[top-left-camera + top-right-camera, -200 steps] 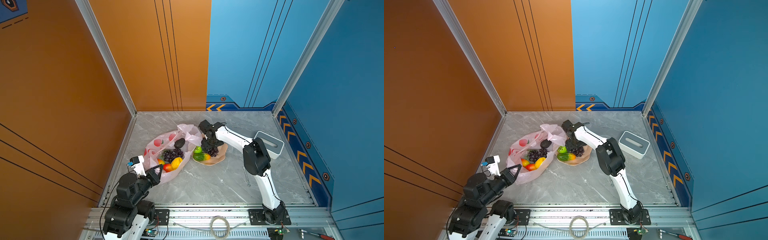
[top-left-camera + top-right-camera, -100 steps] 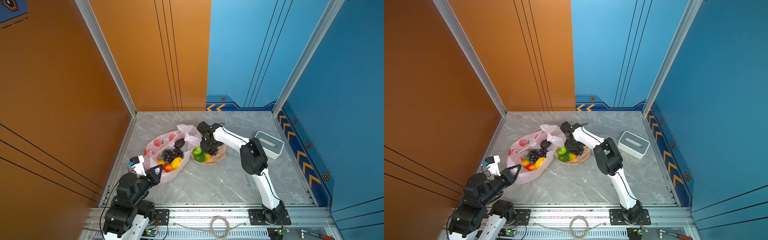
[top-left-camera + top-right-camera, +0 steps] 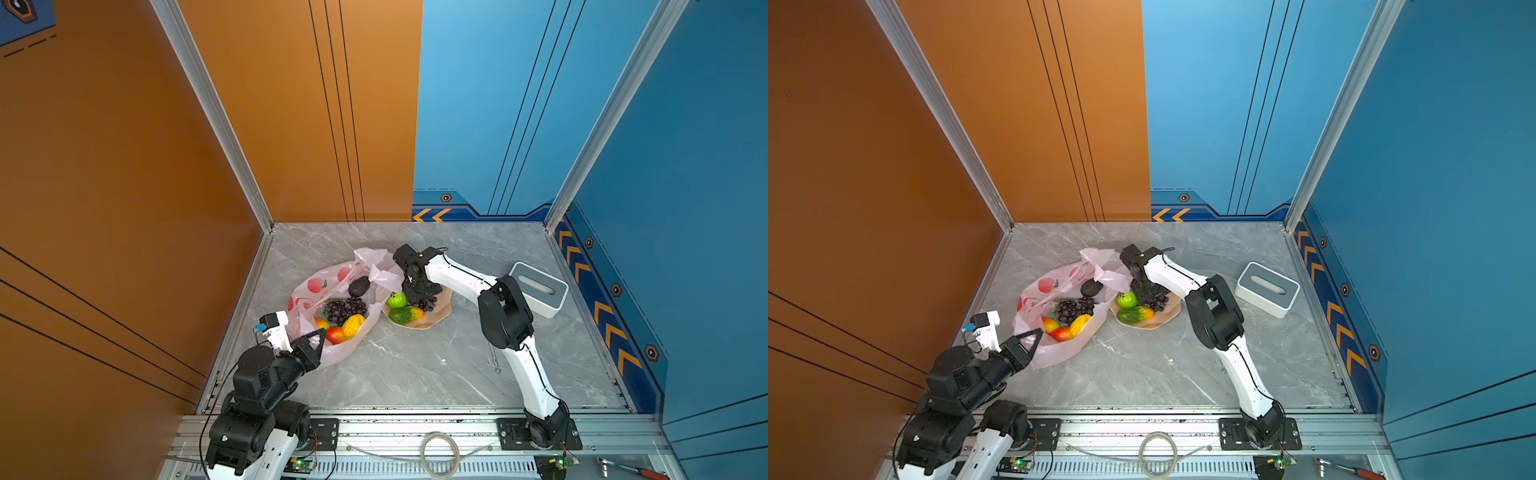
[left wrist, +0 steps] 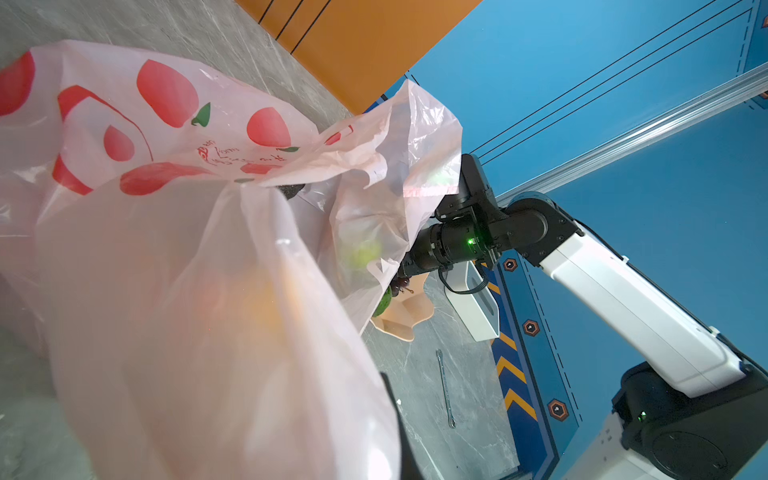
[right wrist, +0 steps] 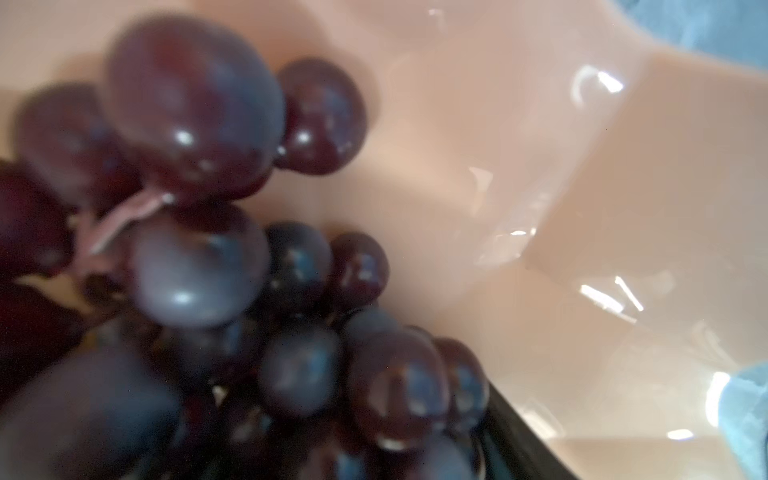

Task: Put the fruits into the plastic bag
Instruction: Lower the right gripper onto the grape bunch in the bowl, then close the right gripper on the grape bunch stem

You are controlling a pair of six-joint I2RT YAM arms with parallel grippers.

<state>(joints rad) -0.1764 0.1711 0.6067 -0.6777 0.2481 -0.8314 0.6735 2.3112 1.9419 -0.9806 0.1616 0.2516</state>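
Bowl [image 3: 442, 313] on surface [image 3: 415, 374], grape bunch [image 3: 428, 305] inside. Plastic bag [image 3: 311, 291] just left of bowl, fruits [image 3: 345, 309] in it; box [image 3: 540, 291] right of bowl, apart.

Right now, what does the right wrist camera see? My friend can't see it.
A bunch of dark purple grapes, very close and blurry, fills much of the picture. It lies in a shiny peach bowl.

plastic bag [image 3: 309, 291] mouth open upward; bare tabletop [image 3: 415, 365] in front, white box [image 3: 540, 289] right of bowl [image 3: 442, 307]
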